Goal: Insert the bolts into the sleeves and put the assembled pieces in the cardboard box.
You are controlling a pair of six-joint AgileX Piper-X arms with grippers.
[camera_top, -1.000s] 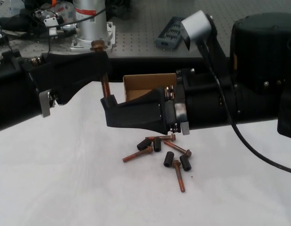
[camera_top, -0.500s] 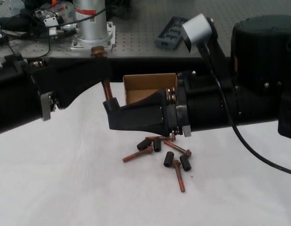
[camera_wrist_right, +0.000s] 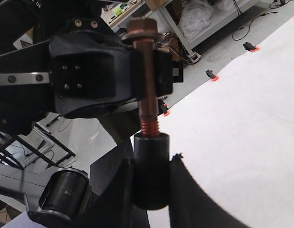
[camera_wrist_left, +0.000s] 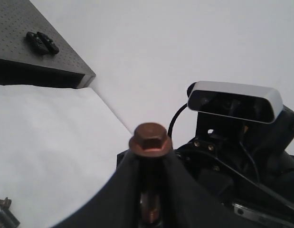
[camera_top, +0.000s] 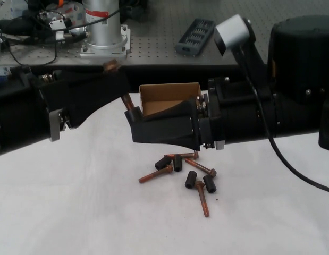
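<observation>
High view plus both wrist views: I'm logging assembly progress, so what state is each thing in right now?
left tool: shut on the bolt, just under its head.
bolt: held, tip at the sleeve's mouth, shank mostly outside.
right tool: shut on the sleeve.
sleeve: held, bolt not fully in.
cardboard box: open at the top.
loose bolts: lying unassembled on the cloth.
loose sleeves: lying there without bolts.

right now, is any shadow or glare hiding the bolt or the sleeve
High view: even light, only faint shadows on the white sheet around the loose bolts. Left wrist view: the bolt head is lit against a bright pale backdrop, its shank shaded inside the left gripper. Right wrist view: no glare; the black sleeve blends into the dark right gripper.
</observation>
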